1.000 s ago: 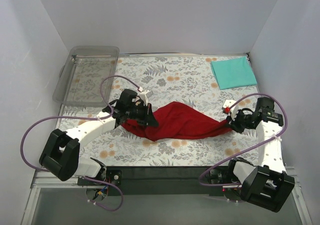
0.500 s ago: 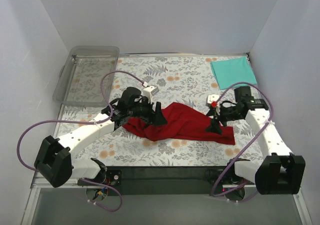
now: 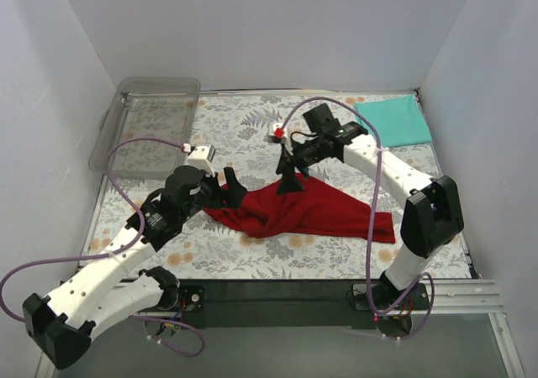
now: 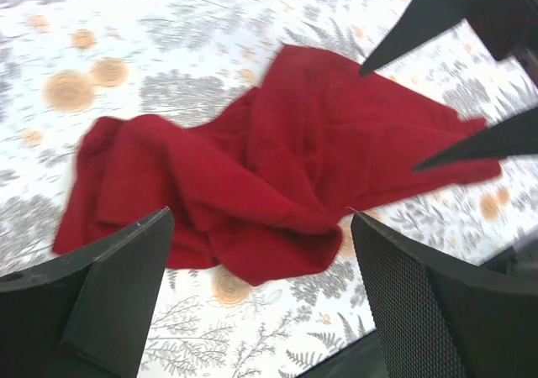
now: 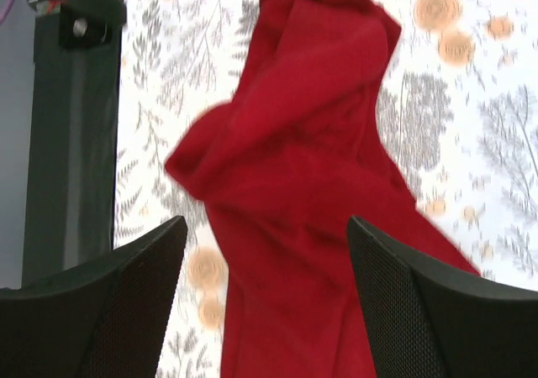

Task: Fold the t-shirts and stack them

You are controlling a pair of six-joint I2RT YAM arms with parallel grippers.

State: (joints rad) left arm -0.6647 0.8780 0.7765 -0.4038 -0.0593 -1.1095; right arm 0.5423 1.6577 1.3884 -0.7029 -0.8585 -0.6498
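A dark red t-shirt [image 3: 307, 212] lies crumpled in a long heap across the middle of the table. It also shows below the fingers in the left wrist view [image 4: 269, 176] and the right wrist view [image 5: 311, 151]. The teal t-shirt [image 3: 395, 119] rests as a flat folded rectangle at the back right. My left gripper [image 3: 227, 186] hovers open over the red shirt's left end, holding nothing [image 4: 261, 218]. My right gripper [image 3: 291, 179] hangs open above the shirt's back edge near its middle, with nothing between its fingers [image 5: 267, 223].
A clear plastic tray [image 3: 126, 147] stands at the back left. The table carries a floral cloth [image 3: 252, 126], and its dark front edge [image 3: 277, 290] runs between the arm bases. White walls close in on three sides.
Both grippers opened and let go of the red shirt's ends. The shirt dropped onto the table. The right arm swung from the right end to the back middle; the left drew back slightly.
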